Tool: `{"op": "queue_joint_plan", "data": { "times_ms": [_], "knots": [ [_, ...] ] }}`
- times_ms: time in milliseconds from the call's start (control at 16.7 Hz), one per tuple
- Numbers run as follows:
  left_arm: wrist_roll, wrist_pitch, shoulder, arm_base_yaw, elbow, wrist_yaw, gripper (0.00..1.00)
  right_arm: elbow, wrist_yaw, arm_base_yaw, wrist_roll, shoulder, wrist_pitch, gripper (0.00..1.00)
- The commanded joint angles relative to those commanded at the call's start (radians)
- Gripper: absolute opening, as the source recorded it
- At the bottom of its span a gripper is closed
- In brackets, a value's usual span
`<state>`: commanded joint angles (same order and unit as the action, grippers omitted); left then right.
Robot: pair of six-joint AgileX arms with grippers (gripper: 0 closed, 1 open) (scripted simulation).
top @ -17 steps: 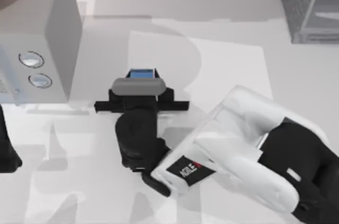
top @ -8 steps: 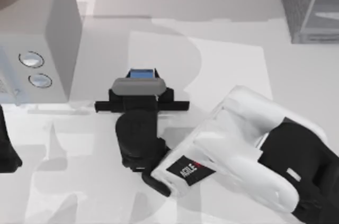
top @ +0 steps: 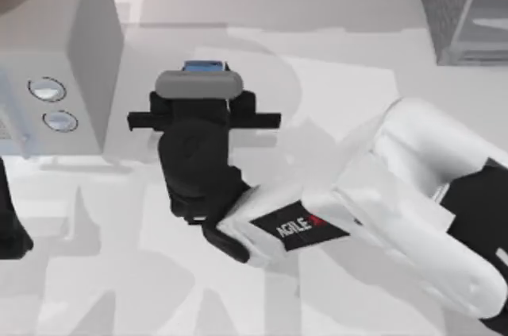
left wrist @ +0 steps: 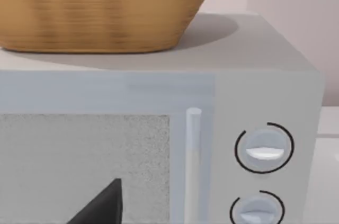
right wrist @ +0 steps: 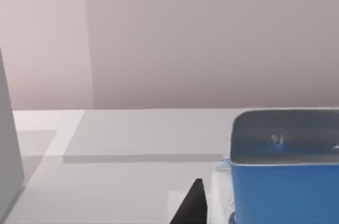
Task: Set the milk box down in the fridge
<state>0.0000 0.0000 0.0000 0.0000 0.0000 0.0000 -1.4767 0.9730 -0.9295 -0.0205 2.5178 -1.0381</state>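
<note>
Fingertips of the right gripper hidden beneath its own black body and grey wrist camera in the top view; opening cannot be made out, nor any contact with the carton. One dark finger tip cut off at the edge of the right wrist view, just beside the milk box. Of that carton, showing from above: a thin strip of blue top poking out past the grey camera housing, the rest covered. In the wrist view: blue upper half and grey-shaded top, lower band and lettering cropped out. Whether lifted or standing on the white table cannot be told.

Outward to the left of the fingers: pale grey microwave with two round dials, a wicker basket on top. Far off to the right, at the table's back corner: dark speckled fridge, partly cropped. Left gripper parked at the left edge, mostly out of frame, fingers not discernible.
</note>
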Motion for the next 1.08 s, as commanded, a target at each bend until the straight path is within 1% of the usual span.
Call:
{"op": "queue_joint_plan", "data": {
  "times_ms": [360, 780, 900, 1080],
  "knots": [
    [0.0, 0.0, 0.0, 0.0, 0.0, 0.0, 1.0, 0.027, -0.003, -0.005, -0.001, -0.211, 0.195, 0.0],
    [0.0, 0.0, 0.0, 0.0, 0.0, 0.0, 1.0, 0.031, -0.009, 0.0, -0.003, -0.23, 0.207, 0.0],
    [0.0, 0.0, 0.0, 0.0, 0.0, 0.0, 1.0, 0.064, -0.036, 0.021, -0.006, -0.281, 0.226, 0.0],
    [0.0, 0.0, 0.0, 0.0, 0.0, 0.0, 1.0, 0.162, -0.108, 0.085, -0.01, -0.434, 0.283, 0.0]
  ]
}}
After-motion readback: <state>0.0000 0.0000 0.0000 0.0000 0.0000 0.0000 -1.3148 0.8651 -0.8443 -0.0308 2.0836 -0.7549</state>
